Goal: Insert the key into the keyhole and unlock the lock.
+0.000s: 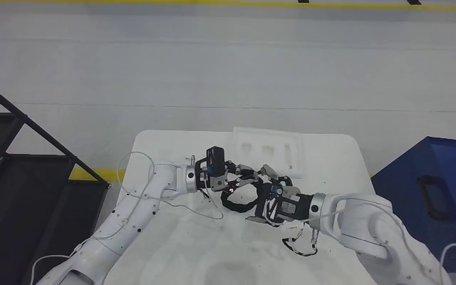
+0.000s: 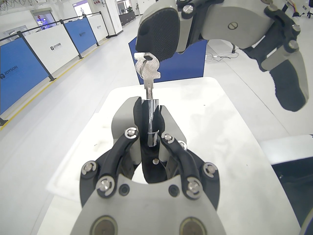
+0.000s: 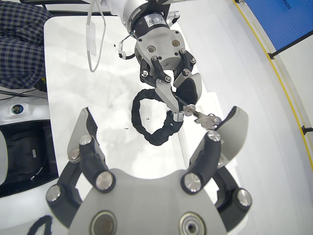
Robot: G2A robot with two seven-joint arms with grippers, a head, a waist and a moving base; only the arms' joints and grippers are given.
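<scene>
My left gripper [image 2: 149, 103] is shut on the chrome cylinder of the lock [image 2: 151, 123], held above the white table [image 2: 220, 135]. The silver key [image 2: 148, 68] sticks out of the cylinder's end, its blade in the keyhole. The lock's black sheathed cable loop [image 3: 137, 113] hangs below my left gripper [image 3: 182, 103]. My right gripper [image 3: 160, 116] is open wide, facing the left one. One of its pads [image 3: 232, 121] lies right beside the key [image 3: 206, 120] head, and the other finger [image 3: 85, 123] stands well away. In the top view the left gripper [image 1: 239, 187] and right gripper [image 1: 265, 187] meet over the table's middle.
A white moulded tray [image 1: 267, 149] lies at the table's far edge. A blue bin [image 1: 420, 185] stands off the right side, and a black rack [image 1: 35, 192] off the left. A thin black cord [image 1: 299, 246] hangs under the right wrist.
</scene>
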